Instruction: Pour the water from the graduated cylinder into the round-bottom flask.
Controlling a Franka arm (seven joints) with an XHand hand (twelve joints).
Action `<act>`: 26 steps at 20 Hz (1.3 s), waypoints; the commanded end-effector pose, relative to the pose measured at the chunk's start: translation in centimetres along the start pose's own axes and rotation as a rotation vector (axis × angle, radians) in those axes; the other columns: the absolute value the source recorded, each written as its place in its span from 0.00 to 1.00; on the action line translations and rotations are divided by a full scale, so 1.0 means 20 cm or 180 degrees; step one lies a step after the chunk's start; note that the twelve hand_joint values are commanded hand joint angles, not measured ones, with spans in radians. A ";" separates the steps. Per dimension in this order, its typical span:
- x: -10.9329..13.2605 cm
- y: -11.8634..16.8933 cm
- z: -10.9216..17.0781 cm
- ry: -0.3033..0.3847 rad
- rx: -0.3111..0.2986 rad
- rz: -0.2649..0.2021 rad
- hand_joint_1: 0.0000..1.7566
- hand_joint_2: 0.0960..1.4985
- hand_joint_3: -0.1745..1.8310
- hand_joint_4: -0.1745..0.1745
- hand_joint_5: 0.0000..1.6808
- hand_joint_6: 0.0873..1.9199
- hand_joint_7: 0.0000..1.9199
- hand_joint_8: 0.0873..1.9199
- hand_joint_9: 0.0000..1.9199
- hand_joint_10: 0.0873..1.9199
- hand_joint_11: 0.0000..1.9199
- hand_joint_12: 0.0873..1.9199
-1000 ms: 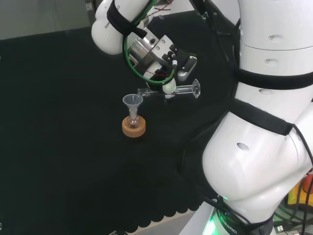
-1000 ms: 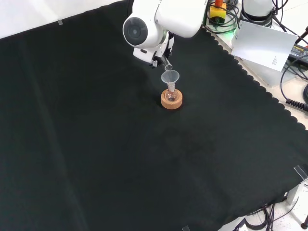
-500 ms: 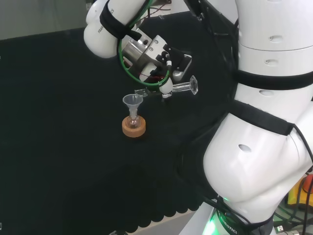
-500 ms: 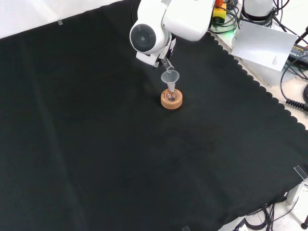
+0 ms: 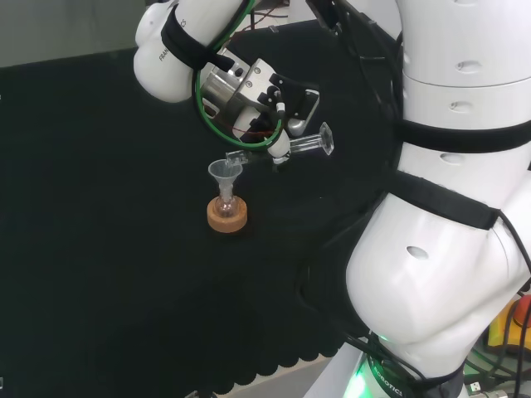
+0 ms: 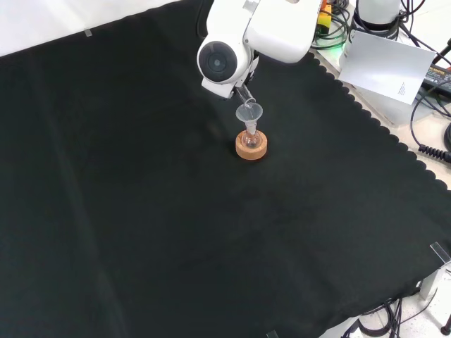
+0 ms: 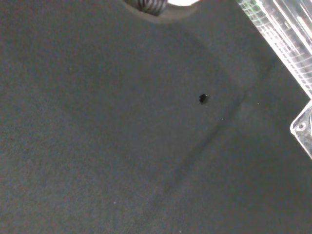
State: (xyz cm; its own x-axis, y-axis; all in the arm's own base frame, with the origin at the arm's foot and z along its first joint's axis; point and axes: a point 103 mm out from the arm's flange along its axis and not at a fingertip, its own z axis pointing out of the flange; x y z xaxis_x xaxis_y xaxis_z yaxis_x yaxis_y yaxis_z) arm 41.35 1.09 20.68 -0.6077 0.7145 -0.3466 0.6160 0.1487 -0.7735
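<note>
1. A clear glass graduated cylinder (image 5: 286,149) is gripped by the black and white hand (image 5: 282,104), whose fingers are curled round its middle; in the head view it is tipped almost level, its foot raised a little to the right.
2. The cylinder's spout end is seen just above the rim of a small clear funnel (image 5: 224,172), on the funnel's right side in the head view.
3. The funnel is seated upright in the neck of a small clear round-bottom flask (image 5: 226,206), directly above it.
4. The flask is carried by a round cork ring stand (image 5: 226,218) directly under the funnel, resting on the black cloth of the desk (image 6: 141,232).
5. In the wrist view, the cylinder's printed scale (image 7: 282,34) is seen close up.
</note>
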 end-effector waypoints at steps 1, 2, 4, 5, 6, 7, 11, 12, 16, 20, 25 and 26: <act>0.00 -0.01 0.00 -0.0064 0.0001 0.0052 0.73 0.70 0.09 0.00 0.62 0.45 0.56 0.44 0.80 0.00 0.69 0.31; 0.00 -0.01 0.00 -0.0092 0.0010 0.0072 0.73 0.70 0.09 0.00 0.62 0.45 0.56 0.44 0.80 0.00 0.69 0.32; 0.00 -0.02 -0.01 -0.0120 0.0025 0.0096 0.73 0.70 0.09 0.00 0.62 0.45 0.56 0.44 0.80 0.00 0.69 0.32; 0.00 -0.02 -0.01 -0.0126 0.0032 0.0102 0.73 0.70 0.09 0.00 0.62 0.45 0.56 0.44 0.80 0.00 0.69 0.32; 0.00 -0.02 -0.01 -0.0144 0.0039 0.0111 0.73 0.70 0.09 0.00 0.62 0.45 0.56 0.44 0.80 0.00 0.69 0.32; 0.00 -0.02 -0.01 -0.0154 0.0048 0.0119 0.73 0.70 0.09 0.00 0.62 0.45 0.56 0.44 0.80 0.00 0.69 0.32; 0.00 -0.02 -0.02 -0.0181 0.0068 0.0149 0.73 0.70 0.09 0.00 0.62 0.45 0.56 0.44 0.80 0.00 0.69 0.32; 0.00 -0.02 -0.02 -0.0190 0.0073 0.0155 0.73 0.70 0.09 0.00 0.62 0.45 0.56 0.44 0.80 0.00 0.69 0.32; 0.00 -0.02 -0.03 -0.0239 0.0082 0.0197 0.73 0.70 0.09 0.00 0.62 0.45 0.56 0.44 0.80 0.00 0.69 0.32; 0.00 -0.03 -0.04 -0.0323 0.0106 0.0268 0.73 0.70 0.09 0.00 0.62 0.45 0.56 0.44 0.80 0.00 0.69 0.31; 0.01 -0.03 -0.06 -0.0388 0.0115 0.0313 0.73 0.70 0.09 0.00 0.61 0.45 0.56 0.44 0.80 0.00 0.69 0.31; 0.01 -0.04 -0.06 -0.0394 0.0110 0.0316 0.73 0.70 0.09 0.00 0.61 0.45 0.56 0.44 0.80 0.00 0.69 0.31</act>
State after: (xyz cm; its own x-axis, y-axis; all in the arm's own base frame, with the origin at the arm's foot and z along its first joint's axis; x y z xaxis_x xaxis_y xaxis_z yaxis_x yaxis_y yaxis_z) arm 41.45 1.73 21.68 -0.6015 0.6427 -0.4744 0.6566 0.0596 -0.7519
